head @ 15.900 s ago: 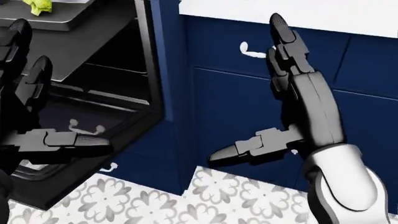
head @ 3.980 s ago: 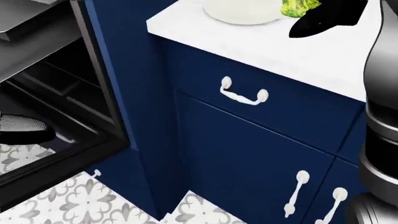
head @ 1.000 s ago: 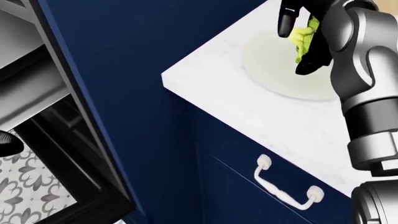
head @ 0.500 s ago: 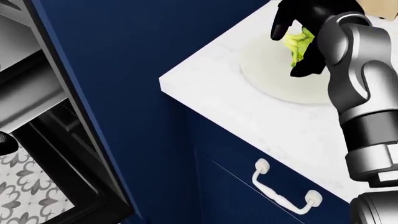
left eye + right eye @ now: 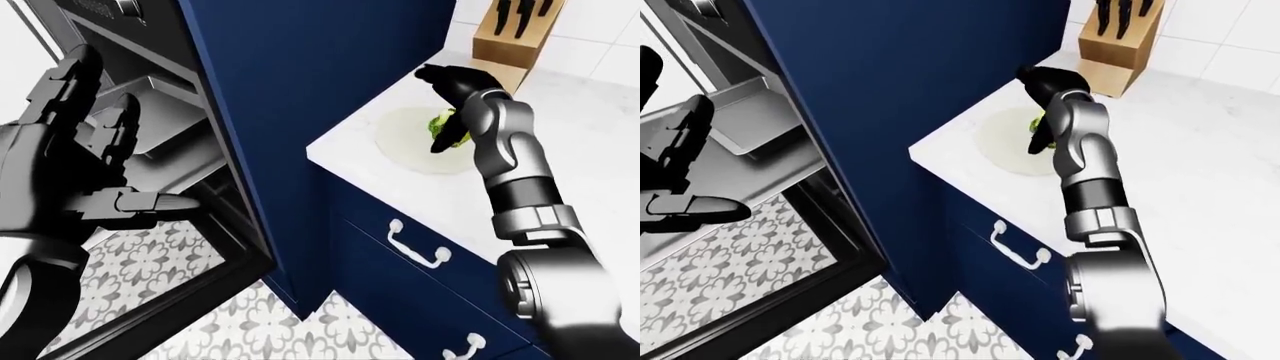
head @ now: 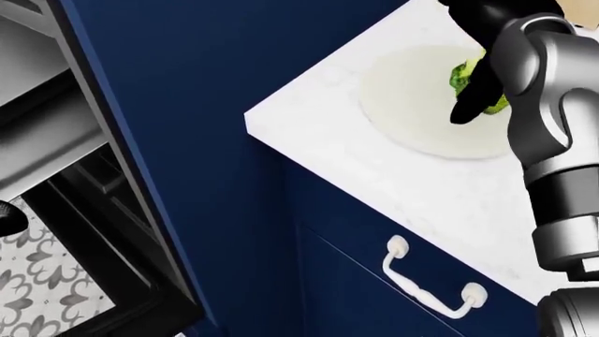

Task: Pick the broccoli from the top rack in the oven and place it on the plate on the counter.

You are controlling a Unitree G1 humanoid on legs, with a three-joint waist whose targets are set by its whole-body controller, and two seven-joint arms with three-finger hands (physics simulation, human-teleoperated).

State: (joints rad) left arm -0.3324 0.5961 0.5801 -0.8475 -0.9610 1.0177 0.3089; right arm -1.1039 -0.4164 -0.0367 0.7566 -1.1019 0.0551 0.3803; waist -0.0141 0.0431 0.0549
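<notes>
left hand (image 5: 75,161) spread open, right hand (image 5: 452,97) curled downward

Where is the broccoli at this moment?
In the head view, upper right, the broccoli sits over the plate on the white counter, under the right hand.

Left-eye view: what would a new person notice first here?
First, the right hand with the green broccoli over the pale plate, on the white counter at upper right. Then the big black left hand, open, at left before the open oven.
</notes>
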